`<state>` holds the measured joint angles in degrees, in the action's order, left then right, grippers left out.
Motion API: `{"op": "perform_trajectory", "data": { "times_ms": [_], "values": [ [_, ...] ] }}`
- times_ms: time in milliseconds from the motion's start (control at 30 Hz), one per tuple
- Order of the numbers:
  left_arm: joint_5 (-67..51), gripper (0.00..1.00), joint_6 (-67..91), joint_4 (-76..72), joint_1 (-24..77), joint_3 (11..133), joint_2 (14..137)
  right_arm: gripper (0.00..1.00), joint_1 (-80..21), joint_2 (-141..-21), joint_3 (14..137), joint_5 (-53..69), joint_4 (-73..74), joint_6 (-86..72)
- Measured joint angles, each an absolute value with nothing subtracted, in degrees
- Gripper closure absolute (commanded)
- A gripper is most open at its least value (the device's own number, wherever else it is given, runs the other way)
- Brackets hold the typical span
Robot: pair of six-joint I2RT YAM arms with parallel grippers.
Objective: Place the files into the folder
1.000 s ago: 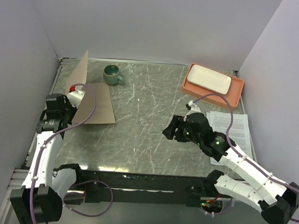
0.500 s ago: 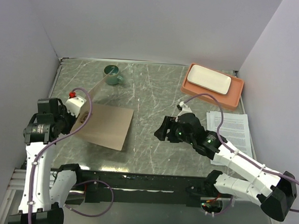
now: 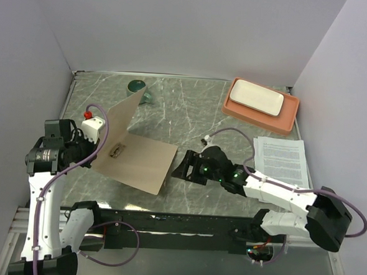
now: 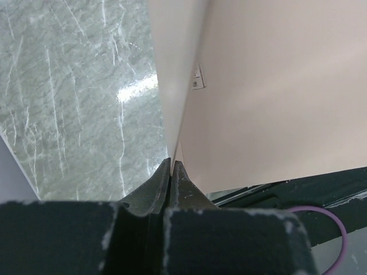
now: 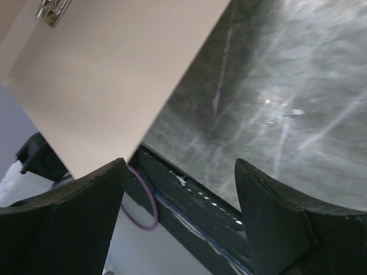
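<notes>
Tan-brown cardboard forms the folder, which lies open at the near left of the grey-green marbled desk. One half is flat and the other is raised, with the small metal clip at the inner centre. The left end effector is clamped tight on the folder's left edge. The right end effector sits just beside the flat half's right edge, fingers spread apart and holding nothing. Farther right, the files lie flat, well apart from the folder. At the far side, a green mug is partly hidden behind the raised half, and a white plate rests in an orange tray.
</notes>
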<state>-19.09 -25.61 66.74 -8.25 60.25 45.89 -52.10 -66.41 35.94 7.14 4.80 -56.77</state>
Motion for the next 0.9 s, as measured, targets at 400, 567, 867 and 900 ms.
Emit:
{"op": "perform_trajectory", "data": {
  "times_ms": [400,567,867,900],
  "values": [
    [-19.0,0.99,-24.5,67.4,-8.2,60.2,44.7,0.21,-55.6,-80.2,36.0,11.6,-11.4,-69.3],
    [-18.7,0.99,-24.3,67.5,-8.2,60.2,44.3,0.42,-55.9,-85.1,36.4,12.9,-16.4,-73.2],
    [-18.6,0.99,-24.2,68.1,-8.2,59.2,42.9,0.98,-56.6,-85.4,37.6,11.6,-17.6,-74.0],
    [-18.7,0.98,-24.2,68.2,-8.2,59.1,42.8,1.00,-56.6,-84.1,37.6,10.7,-16.3,-73.4]
  ]
}}
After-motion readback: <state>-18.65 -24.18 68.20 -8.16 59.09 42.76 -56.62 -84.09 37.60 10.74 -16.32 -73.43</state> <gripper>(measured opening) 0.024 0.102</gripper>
